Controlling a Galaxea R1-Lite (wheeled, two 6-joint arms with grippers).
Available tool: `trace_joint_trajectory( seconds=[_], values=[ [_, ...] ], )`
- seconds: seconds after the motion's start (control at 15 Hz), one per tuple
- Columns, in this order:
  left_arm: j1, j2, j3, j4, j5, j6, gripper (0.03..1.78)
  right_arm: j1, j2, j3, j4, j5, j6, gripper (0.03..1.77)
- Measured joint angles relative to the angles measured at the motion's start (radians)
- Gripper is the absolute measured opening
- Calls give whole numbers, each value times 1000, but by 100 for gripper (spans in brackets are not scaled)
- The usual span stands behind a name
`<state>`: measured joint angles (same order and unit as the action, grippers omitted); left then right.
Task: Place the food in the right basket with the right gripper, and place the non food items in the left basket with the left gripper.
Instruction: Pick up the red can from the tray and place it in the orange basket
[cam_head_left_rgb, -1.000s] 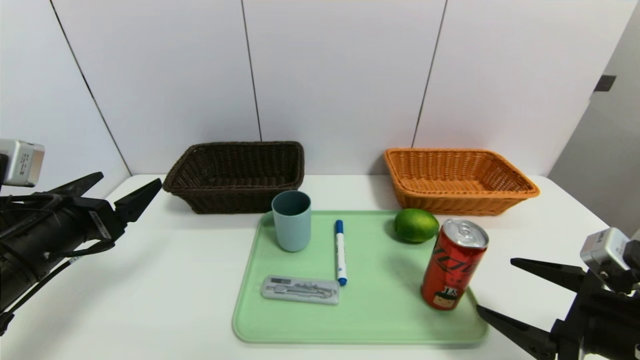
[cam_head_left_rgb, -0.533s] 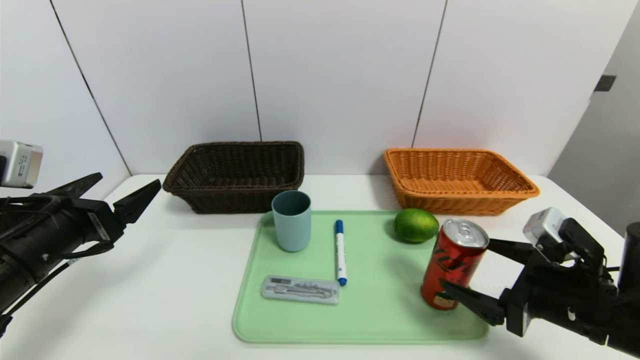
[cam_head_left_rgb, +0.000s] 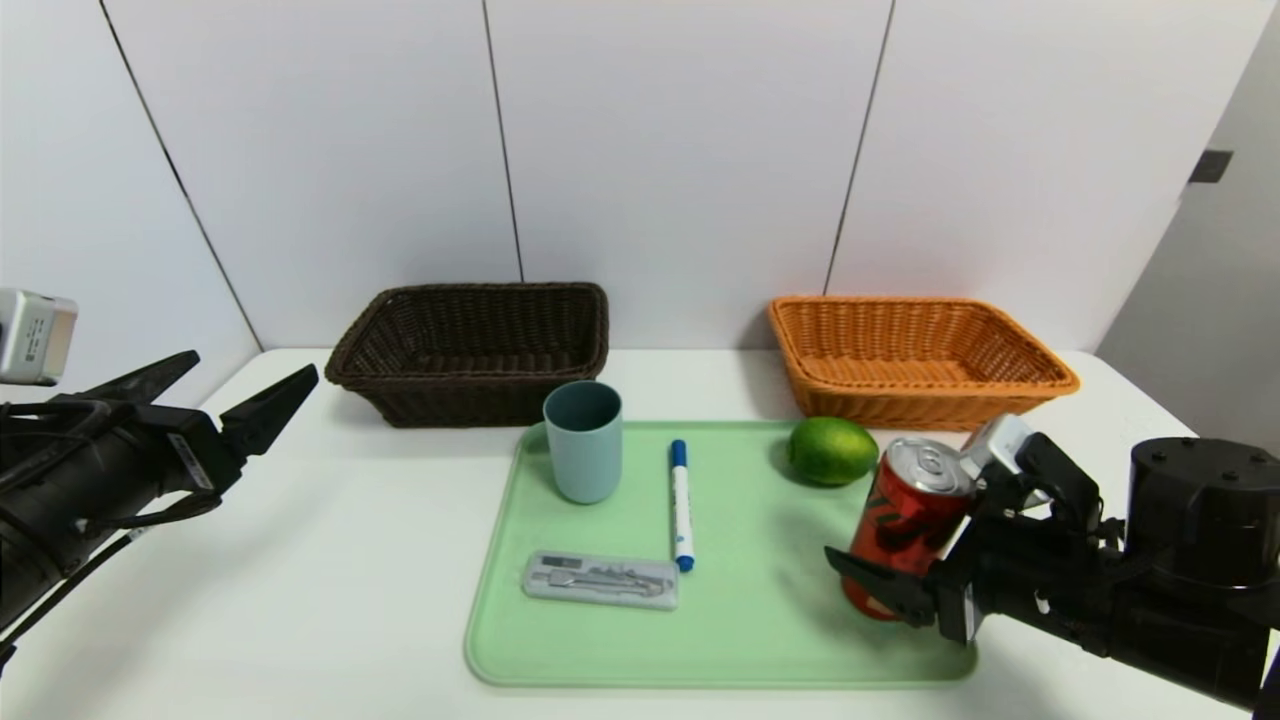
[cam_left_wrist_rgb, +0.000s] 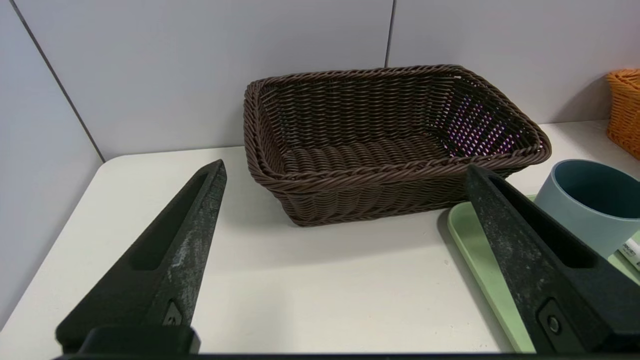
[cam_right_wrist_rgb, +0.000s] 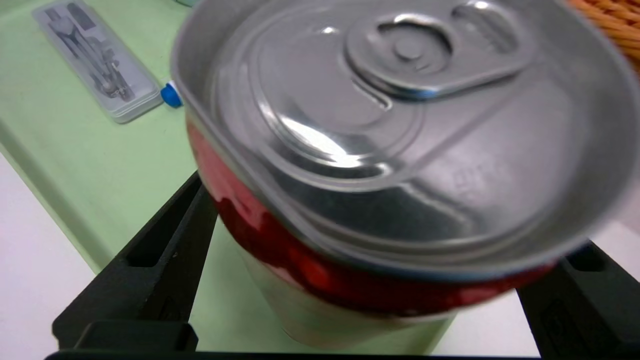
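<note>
Right wrist view catches the right pincer (cam_right_wrist_rgb: 380, 280) spread wide astride the soda can (cam_right_wrist_rgb: 400, 150); head view adds the left pincer (cam_head_left_rgb: 225, 395), released, at the table's (cam_head_left_rgb: 330, 570) left edge.

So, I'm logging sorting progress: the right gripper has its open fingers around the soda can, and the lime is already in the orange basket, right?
Not quite. The lime is not in the orange basket; it lies on the green tray, as the head view shows. The rest holds: the right gripper has its open fingers around the soda can.
</note>
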<state>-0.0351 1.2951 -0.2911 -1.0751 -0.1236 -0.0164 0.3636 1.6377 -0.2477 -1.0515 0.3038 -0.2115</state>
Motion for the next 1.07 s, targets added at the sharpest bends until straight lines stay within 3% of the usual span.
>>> trace_joint_trajectory(
  seconds=[0.27,0.6,1.07],
  values=[
    [0,-8,19,0,0,-1,169,3,17,4,-40,-1,17,171],
    [0,-27,32,1,-1,0,169,4,21,19,-71,-5,20,101],
    [0,-54,49,3,-1,0,169,14,-5,47,-70,-6,45,99]
  ],
)
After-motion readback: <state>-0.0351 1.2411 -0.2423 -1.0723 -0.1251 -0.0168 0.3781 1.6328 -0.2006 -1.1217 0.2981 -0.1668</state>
